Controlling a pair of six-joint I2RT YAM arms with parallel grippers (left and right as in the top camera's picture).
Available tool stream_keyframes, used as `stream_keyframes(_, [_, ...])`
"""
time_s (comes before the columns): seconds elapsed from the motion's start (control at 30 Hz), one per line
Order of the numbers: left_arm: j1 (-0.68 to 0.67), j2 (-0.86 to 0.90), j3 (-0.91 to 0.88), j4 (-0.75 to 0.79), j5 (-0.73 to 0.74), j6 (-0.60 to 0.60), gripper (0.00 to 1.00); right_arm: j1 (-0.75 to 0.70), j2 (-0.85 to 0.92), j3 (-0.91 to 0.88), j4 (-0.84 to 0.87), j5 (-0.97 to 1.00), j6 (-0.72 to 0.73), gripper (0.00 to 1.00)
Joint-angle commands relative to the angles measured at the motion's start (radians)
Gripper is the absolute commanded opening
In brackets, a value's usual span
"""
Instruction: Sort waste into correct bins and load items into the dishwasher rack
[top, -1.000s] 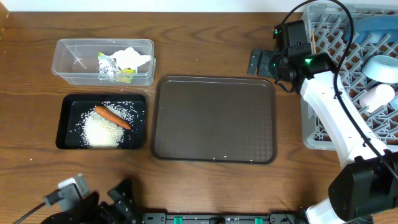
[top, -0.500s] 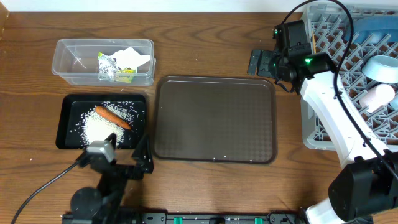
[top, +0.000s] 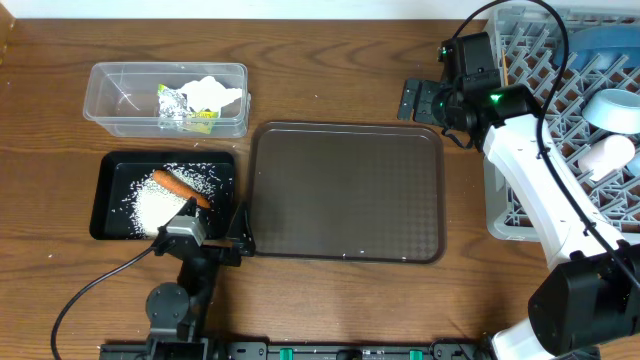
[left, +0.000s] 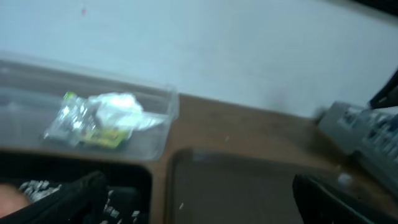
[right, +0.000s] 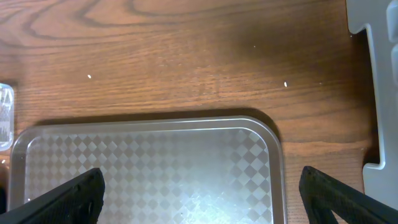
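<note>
Presently both claws stand apart, holding nothing. The left claw hangs between the black tray and the brown tray. The right claw hovers over the brown tray's far corner, beside the rack. Rice and a carrot lie in the black tray. Paper and a wrapper lie in the tub.

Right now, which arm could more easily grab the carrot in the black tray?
Left, I'd say. The left gripper, open, hangs at the black tray's edge, close to the carrot. The right gripper, also open, is across the brown tray, beside the grey rack.
</note>
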Motion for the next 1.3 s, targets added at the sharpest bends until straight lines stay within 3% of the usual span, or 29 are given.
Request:
stream_keyframes(0.0, [0.012,-0.009,-0.003,-0.035,-0.030,0.018,0.98,0.014,-0.021,0.004,0.002,0.011,0.011,0.99])
stream_keyframes(0.1, [0.012,-0.009,-0.003,-0.119,-0.032,0.018,0.98,0.014,-0.021,0.004,0.002,0.011,0.011,0.99])
stream_keyframes(1.27, [0.013,-0.006,-0.003,-0.115,-0.030,0.017,0.98,0.014,-0.021,0.004,0.002,0.011,0.011,0.99])
